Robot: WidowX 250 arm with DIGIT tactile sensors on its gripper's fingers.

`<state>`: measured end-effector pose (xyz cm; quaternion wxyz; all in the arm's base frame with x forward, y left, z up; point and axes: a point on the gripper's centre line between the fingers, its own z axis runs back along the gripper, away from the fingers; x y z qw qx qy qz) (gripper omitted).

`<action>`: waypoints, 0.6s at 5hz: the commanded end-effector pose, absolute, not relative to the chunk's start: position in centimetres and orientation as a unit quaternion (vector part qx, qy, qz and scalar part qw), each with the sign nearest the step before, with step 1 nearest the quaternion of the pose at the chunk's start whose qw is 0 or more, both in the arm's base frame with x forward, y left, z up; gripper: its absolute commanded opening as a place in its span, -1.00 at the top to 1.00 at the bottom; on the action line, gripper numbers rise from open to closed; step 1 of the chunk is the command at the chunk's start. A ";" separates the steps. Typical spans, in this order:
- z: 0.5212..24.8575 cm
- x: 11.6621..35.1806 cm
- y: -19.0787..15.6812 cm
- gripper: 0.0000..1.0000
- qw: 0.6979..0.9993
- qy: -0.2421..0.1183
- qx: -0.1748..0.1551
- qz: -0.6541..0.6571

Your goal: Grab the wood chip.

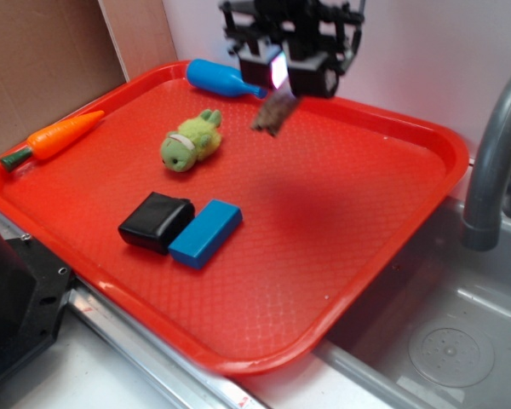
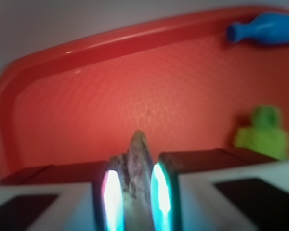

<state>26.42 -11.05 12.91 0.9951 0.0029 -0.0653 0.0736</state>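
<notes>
- Our pincer (image 1: 283,95) is pinching the wood chip (image 1: 275,113), one pad against each flat side; in the wrist view the chip (image 2: 135,168) stands between the two lit fingers (image 2: 111,199) with its tip poking out past them.
- In the exterior view the chip hangs below the pincer, clear of the red tray (image 1: 409,136), with a soft shadow on the tray floor beneath it; we judge the grab made and the lift under way.
- To do this step well, we would hold the squeeze steady and rise straight, without swinging (a wedge can slip out towards its thin end if the pads ease off).
- The hold looks fairly central across the chip's width, though how deep it sits between the pads we cannot tell.
- The chip itself is small, rough and brown-grey, with streaky grain running along it, narrowing to a blunt point.
- Further out, the blue bottle-shaped toy (image 1: 221,78) lies near the tray's back rim, just left of the pincer.
- The green plush toy (image 1: 192,141) sits on the tray, well apart from the chip, so neither should trouble the lift.
</notes>
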 end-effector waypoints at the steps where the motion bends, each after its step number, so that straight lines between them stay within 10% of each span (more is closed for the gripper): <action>1: 21.6 22.2 -8.1 1.00 0.987 -0.147 0.001 0.057; 3: 22.8 20.2 -4.6 1.00 0.984 -0.129 -0.044 0.116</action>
